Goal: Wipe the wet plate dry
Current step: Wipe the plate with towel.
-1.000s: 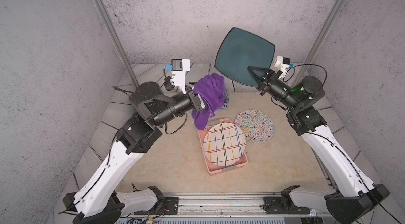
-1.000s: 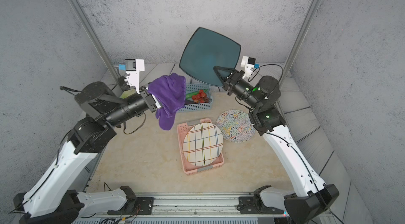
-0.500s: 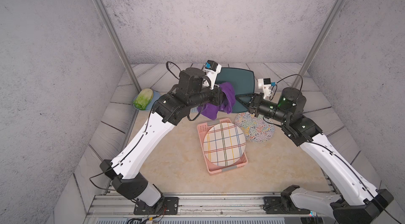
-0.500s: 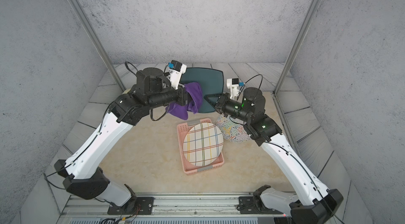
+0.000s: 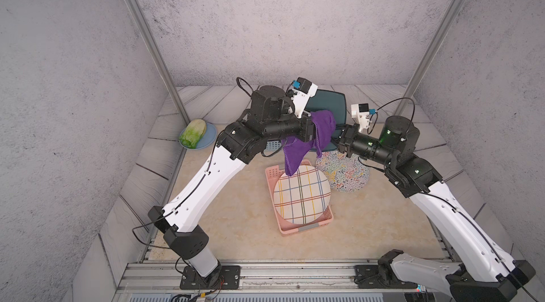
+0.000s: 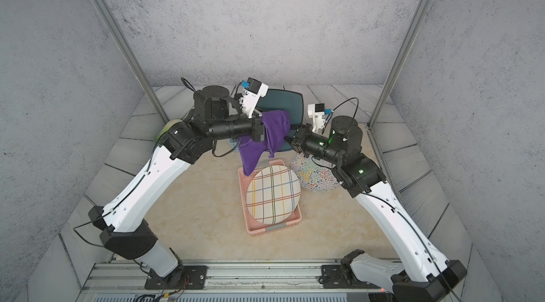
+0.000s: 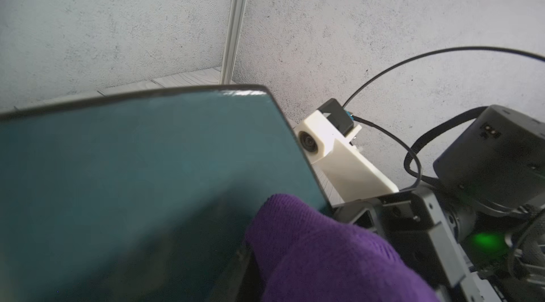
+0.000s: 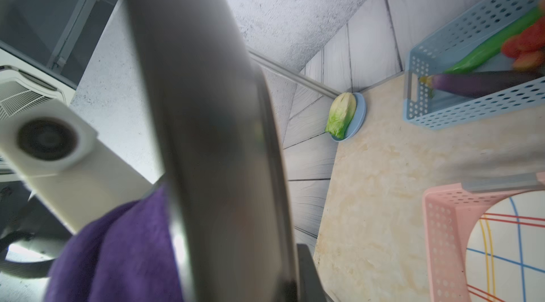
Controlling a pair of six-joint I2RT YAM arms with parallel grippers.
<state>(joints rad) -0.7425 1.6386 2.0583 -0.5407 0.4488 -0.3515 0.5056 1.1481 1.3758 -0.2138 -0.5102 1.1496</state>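
The wet plate (image 5: 327, 102) (image 6: 283, 102) is a dark teal square one, held tilted above the back of the table. My right gripper (image 5: 335, 138) (image 6: 290, 139) is shut on its near edge; in the right wrist view the plate's grey edge runs down the middle of the frame. My left gripper (image 5: 316, 127) is shut on a purple cloth (image 5: 323, 127) (image 6: 275, 129), which hides its fingers. The cloth (image 7: 324, 250) rests against the plate's teal face (image 7: 132, 182) close to the held edge, and a loose end hangs down.
Below the arms a pink basket (image 5: 298, 231) holds a plaid plate (image 5: 302, 194). A speckled plate (image 5: 345, 173) lies to its right. Lettuce on a blue dish (image 5: 193, 133) sits at the far left. A blue basket (image 8: 472, 102) holds vegetables.
Both arms have moved in toward the middle. The teal plate came in from farther back, and the cloth has moved in against its face.
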